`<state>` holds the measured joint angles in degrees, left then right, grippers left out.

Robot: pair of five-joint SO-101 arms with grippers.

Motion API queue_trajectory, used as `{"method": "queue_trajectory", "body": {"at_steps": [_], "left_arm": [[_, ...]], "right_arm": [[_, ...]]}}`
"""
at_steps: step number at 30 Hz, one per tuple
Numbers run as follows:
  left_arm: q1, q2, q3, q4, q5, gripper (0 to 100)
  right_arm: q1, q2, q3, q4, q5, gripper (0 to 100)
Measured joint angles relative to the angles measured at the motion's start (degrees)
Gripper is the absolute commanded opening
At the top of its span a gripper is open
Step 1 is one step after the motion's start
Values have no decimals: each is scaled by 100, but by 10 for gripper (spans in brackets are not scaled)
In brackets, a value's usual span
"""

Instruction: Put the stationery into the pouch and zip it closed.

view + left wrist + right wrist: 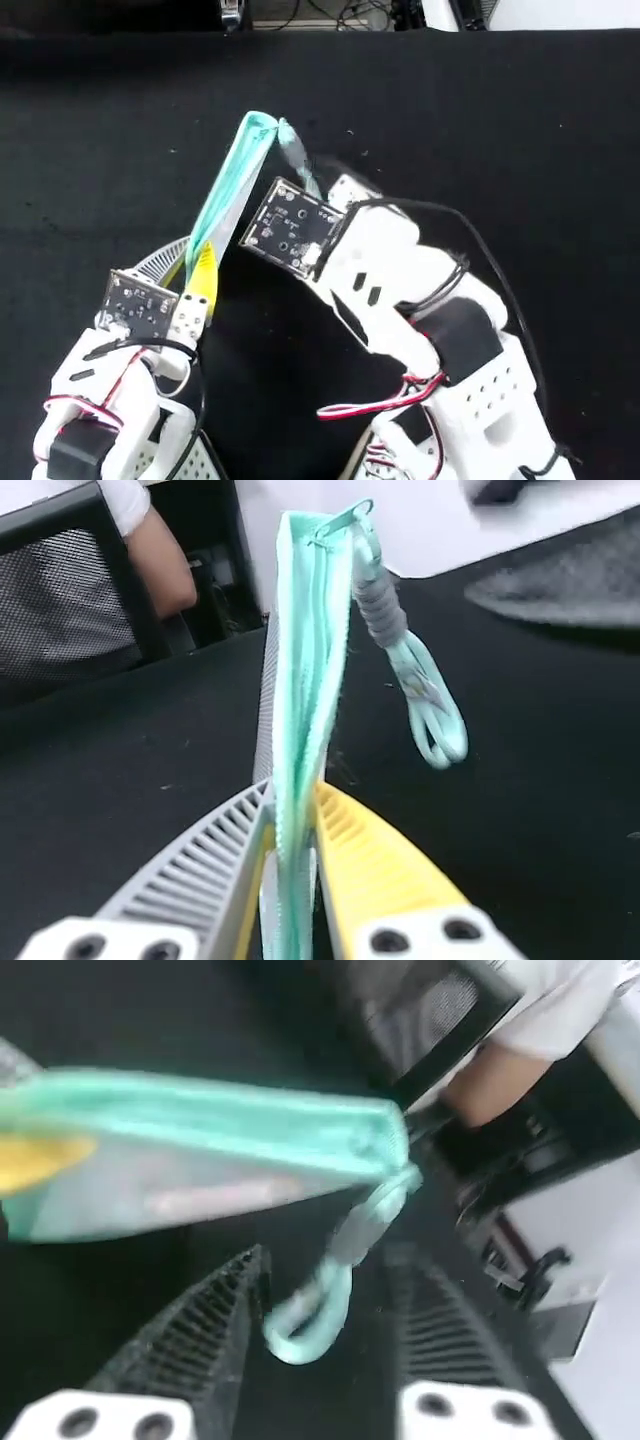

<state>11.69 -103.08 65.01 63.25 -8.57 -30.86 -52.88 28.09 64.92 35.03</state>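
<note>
1. Pouch (232, 180), high view: it is held clear of the black counter (520, 120). Its near end is pinched in the left gripper (197, 272), and its far end is up by the right arm. It looks like soft, light cloth, likely floppy, so the seam or the pull is the best place to hold it.
2. Left wrist view: the grey and yellow fingers press together on the mint edge. The zip pull loop (432, 720) dangles free, clearer here than from above.
3. Right wrist view: the right gripper (325, 1260) stands spread, and the loop hangs between its fingers ungripped. Something pale pink shows through the mesh, perhaps the stationery.
</note>
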Motion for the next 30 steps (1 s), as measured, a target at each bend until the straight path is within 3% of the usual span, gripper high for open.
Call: {"method": "queue_trajectory", "body": {"at_steps": [8, 13, 18, 22, 30], "left_arm": [[-1644, 62, -730, 18, -211, 29], [-2004, 132, -712, -9, -642, 29], [-1952, 914, -202, -862, -782, 29], [-1442, 2057, -202, -1591, -668, 29], [-413, 5327, -1574, -2268, -281, 29]], "right_arm": [[1310, -1758, 2277, -273, -475, 12], [2382, -3543, 4422, -826, -721, 12], [2778, -4923, 6163, -800, -747, 12], [2769, -5055, 6725, -712, -853, 12], [2822, -5055, 6840, -712, -1512, 12]]}}
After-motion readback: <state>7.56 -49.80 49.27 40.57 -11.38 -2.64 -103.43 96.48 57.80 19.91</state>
